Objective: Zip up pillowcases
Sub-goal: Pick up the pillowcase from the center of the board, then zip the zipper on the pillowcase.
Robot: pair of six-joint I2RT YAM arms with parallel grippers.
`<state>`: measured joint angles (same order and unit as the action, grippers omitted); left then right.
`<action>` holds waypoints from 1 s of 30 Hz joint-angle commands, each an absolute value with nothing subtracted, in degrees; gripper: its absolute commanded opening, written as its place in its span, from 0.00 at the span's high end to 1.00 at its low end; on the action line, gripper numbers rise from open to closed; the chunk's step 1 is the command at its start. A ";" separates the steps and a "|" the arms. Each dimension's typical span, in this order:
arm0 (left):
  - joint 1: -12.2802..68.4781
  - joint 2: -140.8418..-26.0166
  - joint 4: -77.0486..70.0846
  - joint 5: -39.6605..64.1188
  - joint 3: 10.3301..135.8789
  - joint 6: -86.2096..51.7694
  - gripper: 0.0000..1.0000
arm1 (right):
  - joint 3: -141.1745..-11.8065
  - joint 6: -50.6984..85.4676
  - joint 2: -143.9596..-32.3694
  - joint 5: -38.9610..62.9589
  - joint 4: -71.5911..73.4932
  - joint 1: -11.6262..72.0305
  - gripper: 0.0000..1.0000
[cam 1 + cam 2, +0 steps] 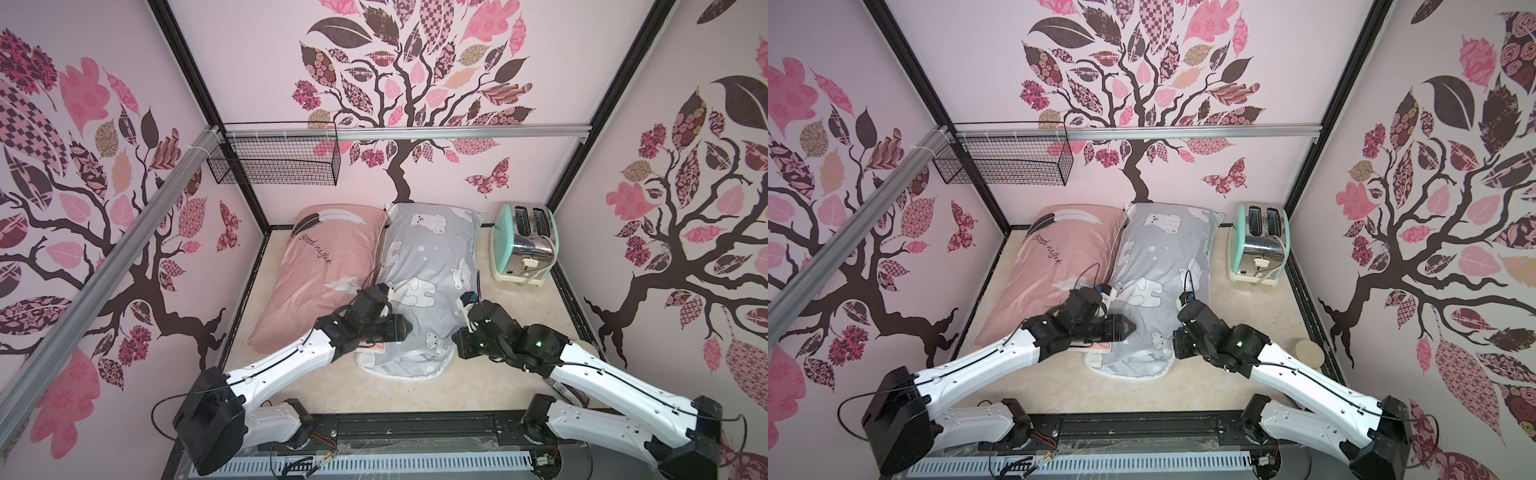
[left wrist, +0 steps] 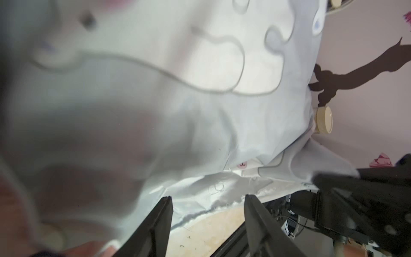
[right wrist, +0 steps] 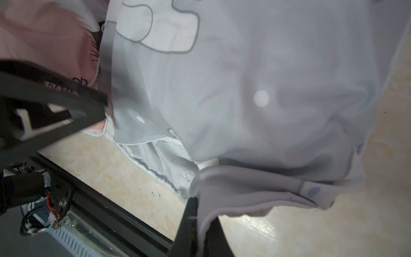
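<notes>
Top views: your pink pillowcase (image 1: 320, 266) and grey pillowcase (image 1: 432, 257) lay side by side, touching, on the counter (image 1: 415, 395) | Left wrist: your left tool (image 2: 208, 197) stood released, jaws apart, at the grey pillowcase's frayed near hem | Right wrist: your right tool (image 3: 196, 213) was clenched on a fold of the grey pillowcase.

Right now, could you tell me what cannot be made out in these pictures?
- Zip puller of the grey pillow: seen in no view; folds of rumpled cloth at the near end may hide it.
- Pink pillow, near corner: behind the left arm in both top views.
- Left wrist view: cloth close to the lens is blurred.
</notes>
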<state>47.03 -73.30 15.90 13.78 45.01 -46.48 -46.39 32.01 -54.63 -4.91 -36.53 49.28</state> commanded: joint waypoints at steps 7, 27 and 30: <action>52.59 -82.70 -23.66 22.32 39.76 -67.69 0.52 | -41.40 39.45 -52.82 7.37 -25.74 45.91 1.00; 52.82 -89.82 -40.49 22.80 32.10 -76.58 0.68 | -34.89 44.09 -50.18 18.79 -18.35 37.20 1.00; 52.87 -90.84 -45.13 23.64 30.76 -78.72 0.68 | -32.80 45.88 -49.20 21.89 -16.05 35.07 1.00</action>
<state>52.66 -89.97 -39.11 22.72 31.97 -76.01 -33.95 44.03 -50.28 18.39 -18.44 36.49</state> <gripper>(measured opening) 0.321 0.066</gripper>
